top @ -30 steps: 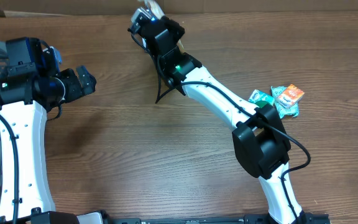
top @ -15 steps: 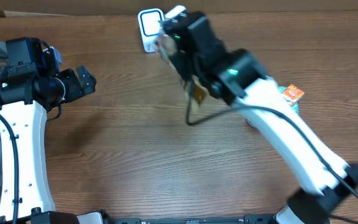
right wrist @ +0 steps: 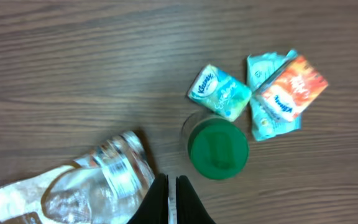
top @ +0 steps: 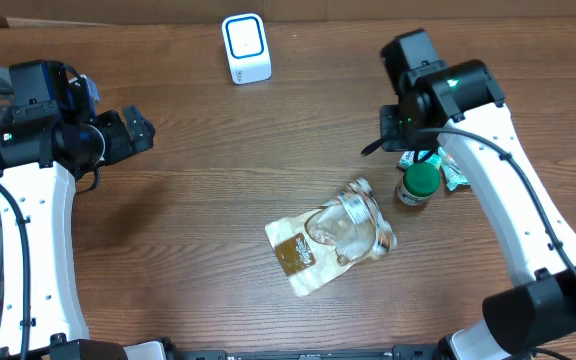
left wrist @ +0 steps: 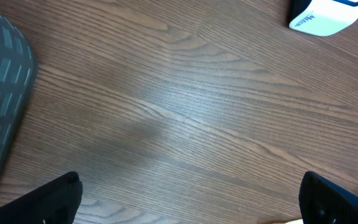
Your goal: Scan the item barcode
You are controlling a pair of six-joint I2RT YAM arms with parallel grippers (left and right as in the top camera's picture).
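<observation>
- The right tool [right wrist: 171, 182] hangs above the desk [top: 198, 230] with its fingers pressed together on nothing. In the overhead view it sits at 12 o'clock of the green-lidded jar [top: 418, 185].
- The left tool [top: 140, 133] is spread wide and empty at the desk's 9 o'clock side.
- The clear pouch [top: 333, 240] lies flat near the desk's centre, touched by neither tool. The scanner [top: 246, 48] stands at the 12 o'clock edge, well apart from it.
- The jar stands upright at 3 o'clock of the pouch, with tissue packets [top: 455, 170] just beside it at 1 o'clock.
- No barcode is readable.
- If the jar is next, the right tool should spread before it descends. It should centre over the lid, avoid the packets, and then turn the label towards the scanner.
</observation>
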